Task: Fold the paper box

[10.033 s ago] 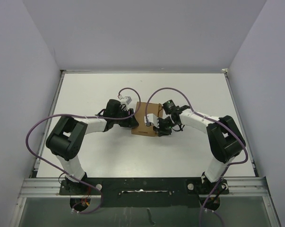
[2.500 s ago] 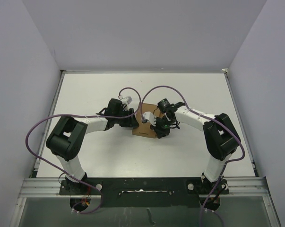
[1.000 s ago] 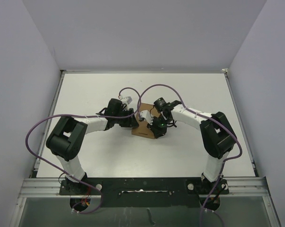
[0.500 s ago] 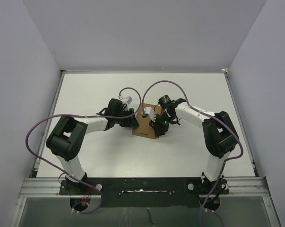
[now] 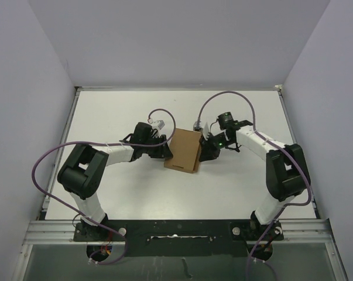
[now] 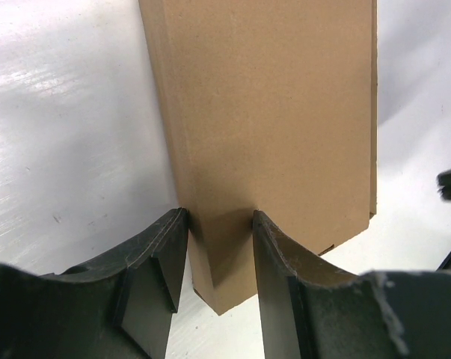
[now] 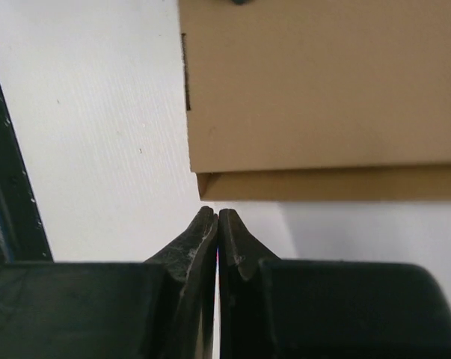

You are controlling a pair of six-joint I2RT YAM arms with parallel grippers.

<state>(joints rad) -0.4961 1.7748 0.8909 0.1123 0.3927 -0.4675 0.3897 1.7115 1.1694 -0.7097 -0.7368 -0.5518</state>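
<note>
Paper box (image 5: 185, 150), flat plain brown, corner pinched in left claw (image 6: 218, 232) (right claw (image 7: 217, 217) closed, empty)

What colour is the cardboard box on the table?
Plain brown kraft, unprinted; the thin rectangular cardboard box shows it best in the left wrist view.

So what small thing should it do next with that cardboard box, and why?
Probably ease the right fingers forward to press the edge of the paper box. The left fingers clamp its other side, steadying it; the right fingers are shut, just clear of the box, where a lower cardboard layer peeks out under the top panel, so that fold may need seating.
</note>
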